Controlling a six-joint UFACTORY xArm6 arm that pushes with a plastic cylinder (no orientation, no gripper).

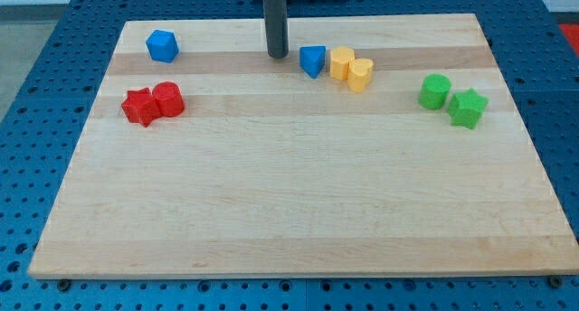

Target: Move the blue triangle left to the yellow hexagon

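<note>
The blue triangle stands near the view's top, a little right of centre, touching or almost touching the left side of the yellow hexagon. A second yellow block, heart-like or rounded, sits against the hexagon's right. My tip is the lower end of the dark rod, just left of the blue triangle with a small gap between them.
A blue block lies at the top left. A red star and a red cylinder sit together at the left. A green cylinder and a green star sit at the right. The wooden board ends in blue pegboard.
</note>
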